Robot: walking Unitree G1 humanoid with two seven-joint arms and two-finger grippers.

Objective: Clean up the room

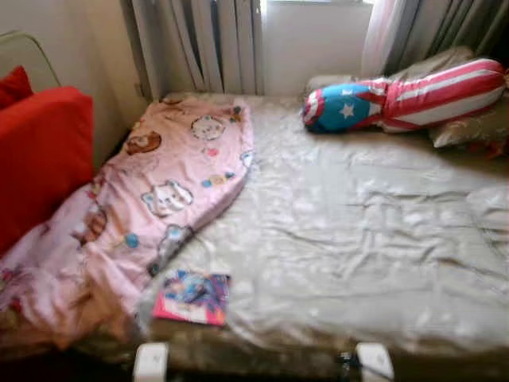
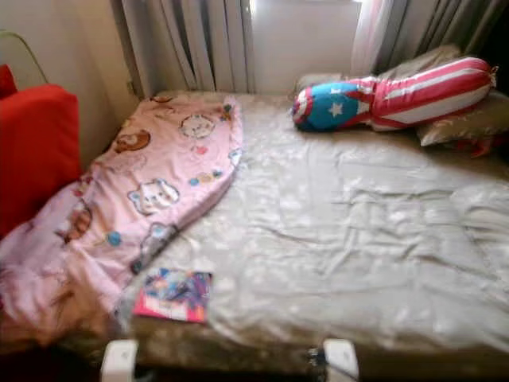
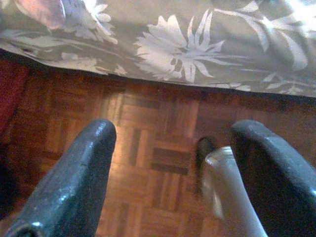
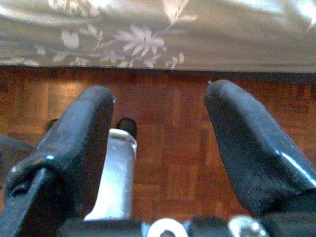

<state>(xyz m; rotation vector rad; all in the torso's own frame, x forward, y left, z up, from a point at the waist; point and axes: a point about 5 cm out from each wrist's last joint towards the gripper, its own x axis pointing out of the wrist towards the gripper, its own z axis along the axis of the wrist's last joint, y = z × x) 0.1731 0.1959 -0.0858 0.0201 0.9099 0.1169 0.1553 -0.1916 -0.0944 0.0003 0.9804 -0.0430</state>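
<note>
- Book (image 1: 192,297), colourful cover, lies flat near front-left edge of bed (image 1: 358,231), just right of pink cartoon blanket (image 1: 151,199).
- Blanket bunched along bed's left side, spilling over near-left corner.
- Star-and-stripes bolster (image 1: 406,97) at far right, w/ pillows (image 1: 469,123) behind.
- Red cushion (image 1: 36,151) far left, beside bed.
- Curtains (image 1: 207,44) at far wall.
- Left gripper (image 3: 173,173) hangs low over parquet floor (image 3: 148,128) by bedsheet edge, fingers spread, nothing held.
- Right gripper (image 4: 160,143) same: low, fingers apart, empty.
</note>
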